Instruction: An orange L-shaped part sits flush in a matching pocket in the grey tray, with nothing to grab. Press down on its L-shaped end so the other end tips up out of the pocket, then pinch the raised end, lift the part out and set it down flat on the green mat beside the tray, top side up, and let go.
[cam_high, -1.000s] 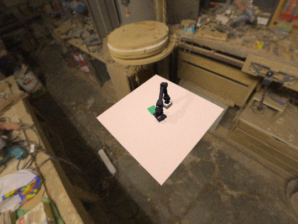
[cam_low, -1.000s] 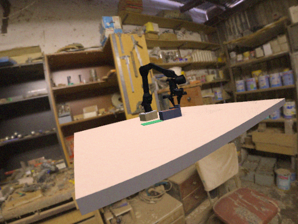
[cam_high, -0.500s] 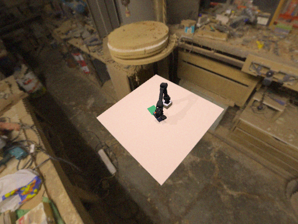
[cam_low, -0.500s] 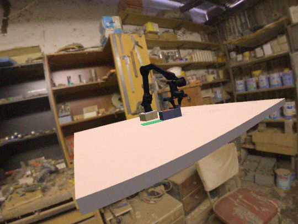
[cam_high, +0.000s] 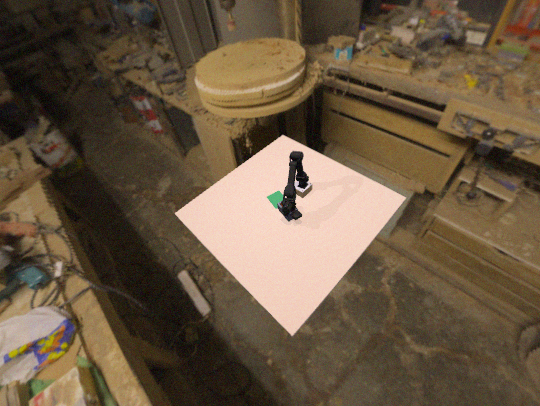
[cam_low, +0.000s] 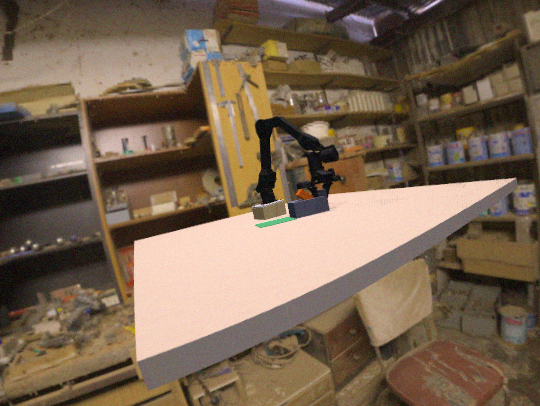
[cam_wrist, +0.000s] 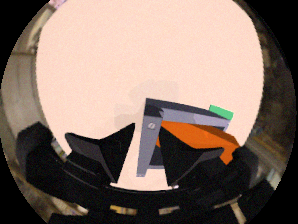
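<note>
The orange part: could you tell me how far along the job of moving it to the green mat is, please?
Done: one end of the orange part is tipped up above the grey tray. In hand: the gripper is low over the tray, part-open, gripping nothing. Left: pinch the raised end, lift out, set flat on the green mat, release.

Top far overhead, exterior low sideways, wrist close downward.

Arm rises from base, elbow high, forearm sloping forward and down, wrist bent, gripper pointing down. Fingers part-open, nothing between them; one fingertip left, other right in wrist view.
</note>
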